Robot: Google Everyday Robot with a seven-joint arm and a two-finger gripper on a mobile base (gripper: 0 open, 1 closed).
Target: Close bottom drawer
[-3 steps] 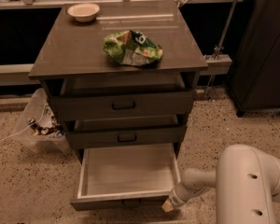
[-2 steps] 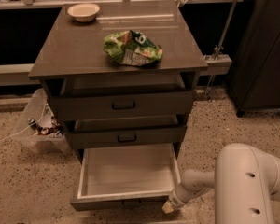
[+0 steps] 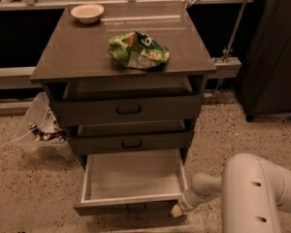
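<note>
In the camera view, which is the only one I have, the bottom drawer [image 3: 133, 176] is pulled far out of the cabinet, so I can see its pale inside, which looks empty. Its front edge is near the lower border of the view. The gripper [image 3: 176, 211] is low, at the right front corner of this drawer, just beside the front panel. I cannot tell whether it touches the panel, and I also cannot tell whether it is released or clenched.

Compared with one second ago, I see almost no change: the drawer is in only slightly further than before and the gripper is at the same corner. I judge the push has only just started. The two upper drawers [image 3: 128, 109] look slightly open. On the worktop [image 3: 87, 52] lie a green bag [image 3: 138, 50] and a bowl [image 3: 87, 12].
</note>
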